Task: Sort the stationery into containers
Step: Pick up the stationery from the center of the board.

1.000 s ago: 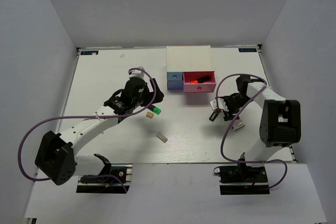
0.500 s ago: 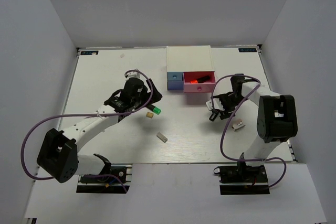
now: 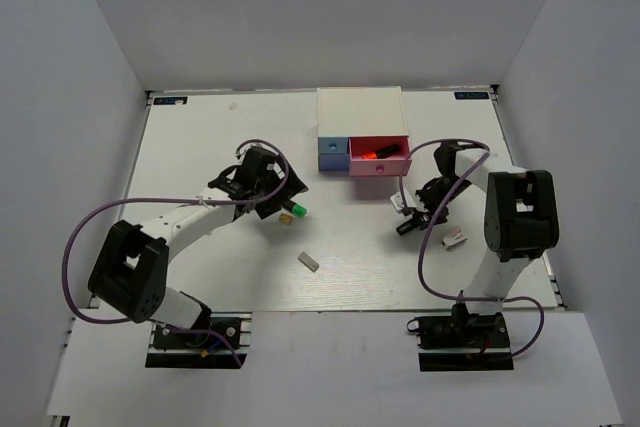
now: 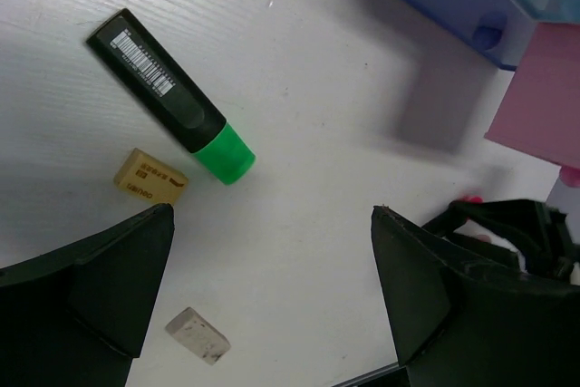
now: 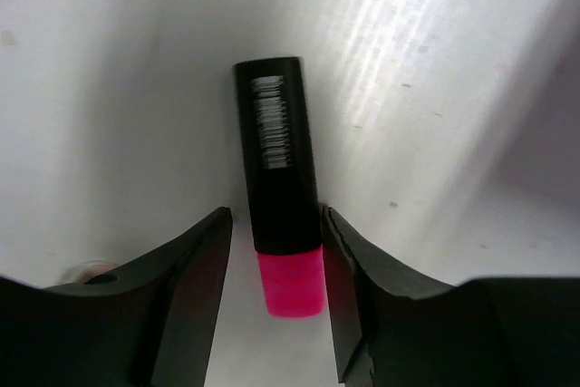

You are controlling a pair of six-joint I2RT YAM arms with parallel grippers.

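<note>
In the right wrist view a black highlighter (image 5: 281, 197) with a pink cap lies flat on the table between the fingers of my right gripper (image 5: 276, 251). The jaws stand narrow around it: the right finger (image 5: 353, 260) is against the barrel and a thin gap shows at the left one. My left gripper (image 4: 272, 296) hangs wide open and holds nothing. Just ahead of it lie a green-capped highlighter (image 4: 172, 97), a tan eraser (image 4: 151, 177) and a grey eraser (image 4: 198, 335). From above, the left gripper (image 3: 268, 190) is beside the green-capped highlighter (image 3: 294, 211).
The white drawer unit (image 3: 360, 112) stands at the back centre. Its pink drawer (image 3: 382, 163) is pulled out with an orange-red-capped highlighter (image 3: 375, 152) inside, and the light blue drawer (image 3: 331, 152) beside it is pushed in. A pinkish-white eraser (image 3: 455, 239) lies right of the right gripper (image 3: 410, 219).
My right gripper has come down over the pink-capped highlighter and its jaws have narrowed around it. The left arm has shifted slightly, with its gripper still wide open.
</note>
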